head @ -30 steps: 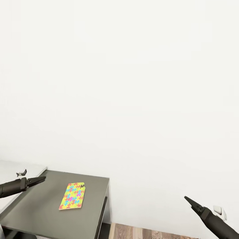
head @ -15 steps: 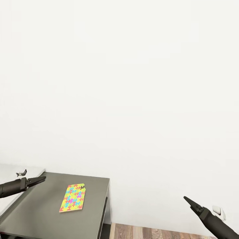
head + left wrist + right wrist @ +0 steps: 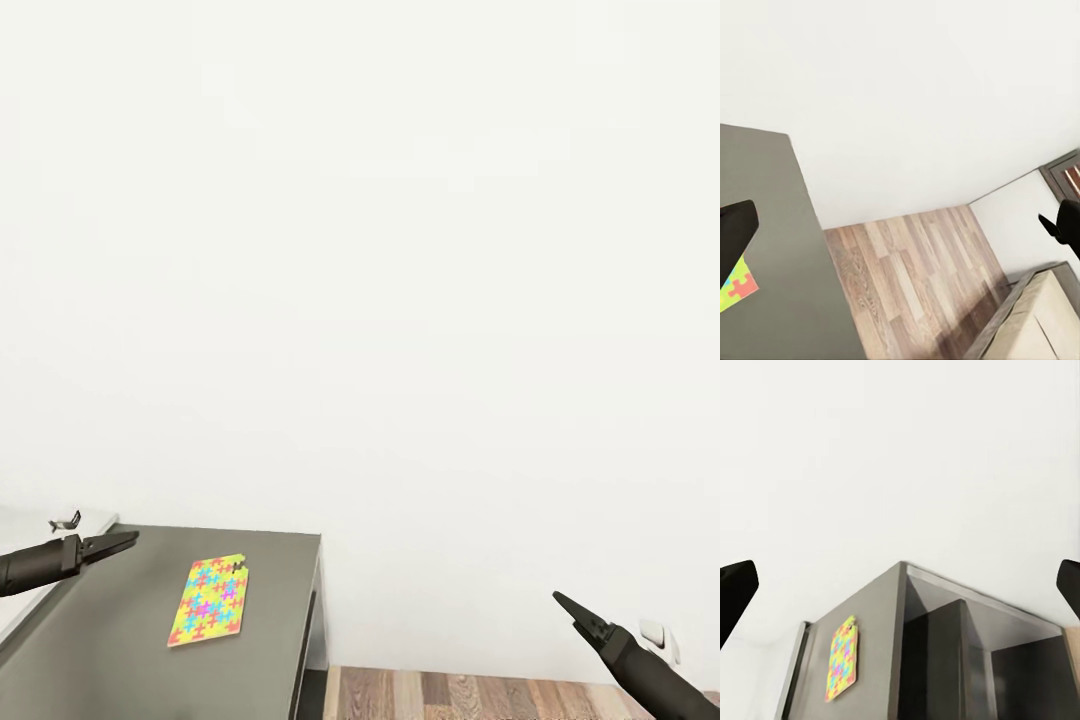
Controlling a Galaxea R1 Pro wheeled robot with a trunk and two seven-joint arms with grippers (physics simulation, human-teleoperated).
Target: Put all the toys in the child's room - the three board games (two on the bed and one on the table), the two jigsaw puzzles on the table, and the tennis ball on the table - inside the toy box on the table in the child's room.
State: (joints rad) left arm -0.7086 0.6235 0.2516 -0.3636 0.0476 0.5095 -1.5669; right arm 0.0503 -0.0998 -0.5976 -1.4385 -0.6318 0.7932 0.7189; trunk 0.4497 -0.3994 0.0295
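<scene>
Head view, left to right. At the far left edge lies a strip of the pale table top (image 3: pixel 40 530), and above it reaches the left gripper (image 3: pixel 125 541), its two dark fingers spread wide open and holding nothing. Beside the pale top stands the lower dark grey side unit (image 3: pixel 150 650). One jigsaw puzzle (image 3: pixel 208 602), a flat slab of yellow, pink, green and blue pieces, lies flat on this unit near its middle, apart from both grippers. Behind everything is a plain white wall (image 3: pixel 400 250). Wood-plank floor (image 3: pixel 450 695) shows at the bottom, to the right of the unit. At the lower right the right gripper (image 3: pixel 565 603) points up and leftward over the floor, fingers likewise wide open and empty. Just beyond it sits a small white piece of the robot's own right wrist.
</scene>
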